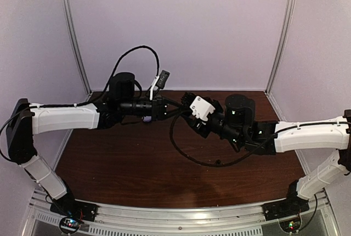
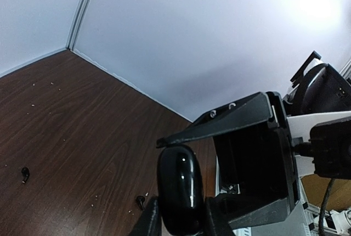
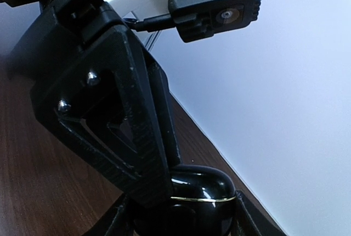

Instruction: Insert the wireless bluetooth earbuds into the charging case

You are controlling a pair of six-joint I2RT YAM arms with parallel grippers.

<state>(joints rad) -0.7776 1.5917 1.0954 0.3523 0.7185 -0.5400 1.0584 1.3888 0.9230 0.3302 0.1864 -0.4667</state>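
Note:
A glossy black charging case (image 2: 180,186) with a thin gold seam (image 3: 208,192) is held in the air over the middle of the table, closed. My left gripper (image 2: 184,220) is shut on it, and my right gripper (image 3: 184,222) is shut on it from the other side. In the top view the two grippers meet, left (image 1: 182,104) against right (image 1: 190,111), and hide the case. Two tiny black earbuds lie on the wood below, one (image 2: 24,174) at the left and one (image 2: 141,201) close to the case. The pale earbud is not clearly in view.
The dark wooden table (image 1: 137,159) carries pale crumb-like specks. A black cable (image 1: 186,151) loops over the table under the right arm. A small lilac thing (image 1: 147,118) shows under the left wrist. White walls stand close at the back and sides.

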